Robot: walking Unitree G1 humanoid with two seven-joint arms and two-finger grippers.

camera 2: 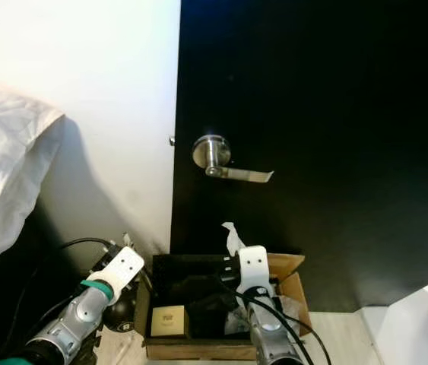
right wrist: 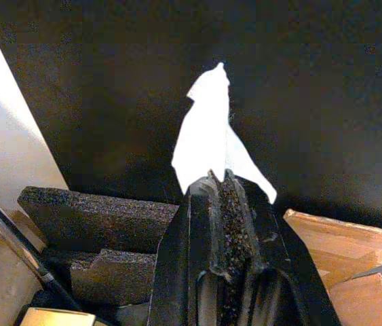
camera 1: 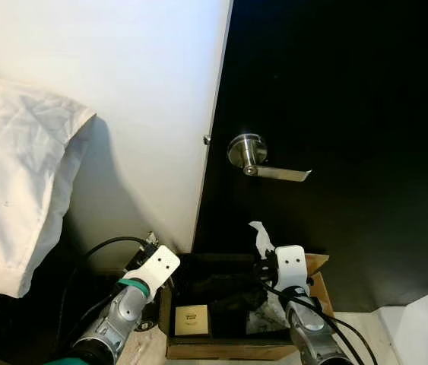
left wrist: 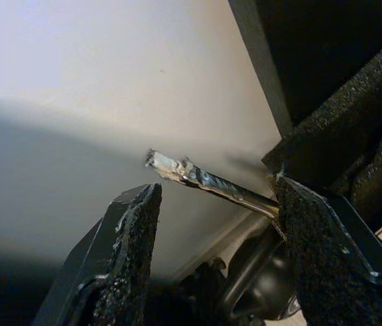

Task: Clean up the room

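My right gripper (right wrist: pixel 219 178) is shut on a scrap of white paper (right wrist: pixel 211 132) that sticks up from its fingertips. It hovers over an open cardboard box (camera 1: pixel 229 351) on the floor against the black door; the paper scrap (camera 1: pixel 259 236) shows in front of the door. My left gripper (left wrist: pixel 214 190) is open beside the box's left end, close to the white wall. A thin silvery stick with a frayed tip (left wrist: pixel 197 178) runs across the gap between its fingers, and I cannot tell whether it touches them.
The box holds black foam blocks (right wrist: pixel 96 217) and a small tan carton (camera 1: pixel 191 319). A silver lever handle (camera 1: pixel 263 163) sits on the door above. A white cloth (camera 1: pixel 16 182) hangs at left. Black cables and a round black object (camera 1: pixel 147 315) lie by the left arm.
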